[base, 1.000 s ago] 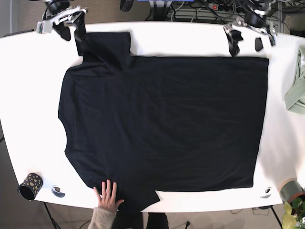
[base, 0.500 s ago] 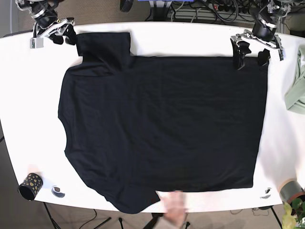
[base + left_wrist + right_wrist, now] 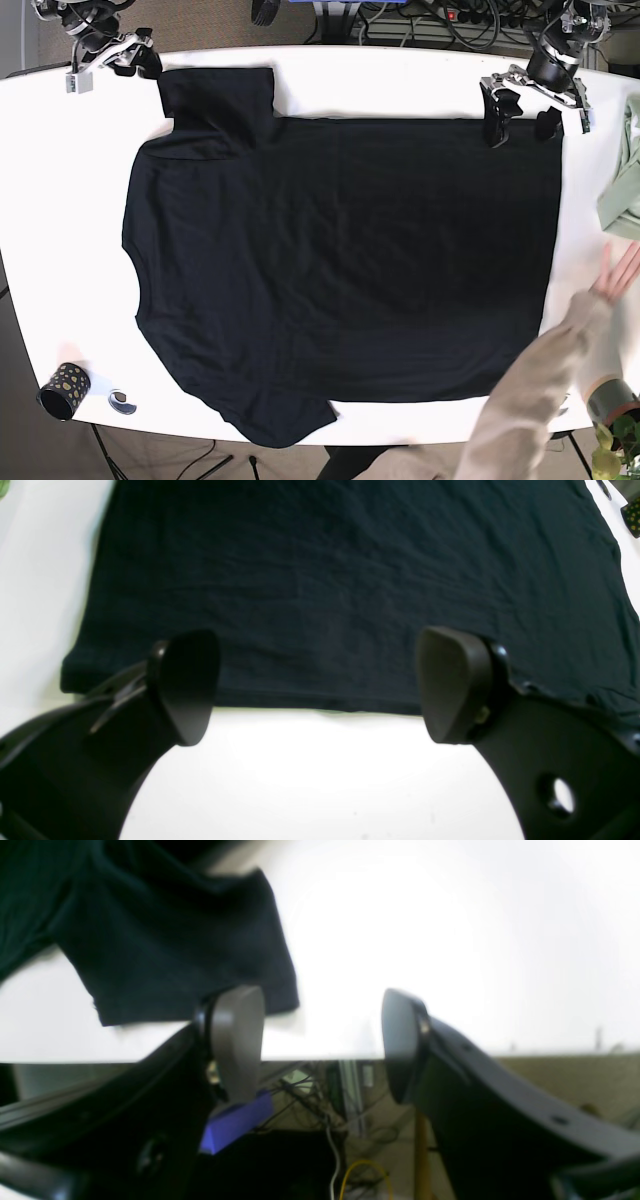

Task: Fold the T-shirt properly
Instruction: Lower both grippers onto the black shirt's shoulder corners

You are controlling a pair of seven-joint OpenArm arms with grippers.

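A black T-shirt (image 3: 340, 260) lies flat on the white table (image 3: 60, 250), neck to the left and hem to the right. My left gripper (image 3: 520, 118) is open at the shirt's far right corner. In the left wrist view its fingers (image 3: 187, 685) straddle the side edge of the shirt (image 3: 350, 580), and the gripper (image 3: 317, 680) holds nothing. My right gripper (image 3: 135, 66) is open at the far left table corner, just left of the far sleeve (image 3: 215, 95). In the right wrist view the gripper (image 3: 320, 1040) is empty, with the sleeve (image 3: 175, 950) beside its left finger.
A person's sleeved arm (image 3: 540, 400) reaches in from the bottom right, hand near a pale green cloth (image 3: 625, 170) at the right edge. A dotted cup (image 3: 64, 389) stands at the front left and a potted plant (image 3: 610, 397) at the front right. Cables hang behind the table.
The person's hand left the shirt's front edge and now reaches in at the right side. My right gripper drew back off the sleeve toward the far left corner. My left gripper stayed at the hem corner.
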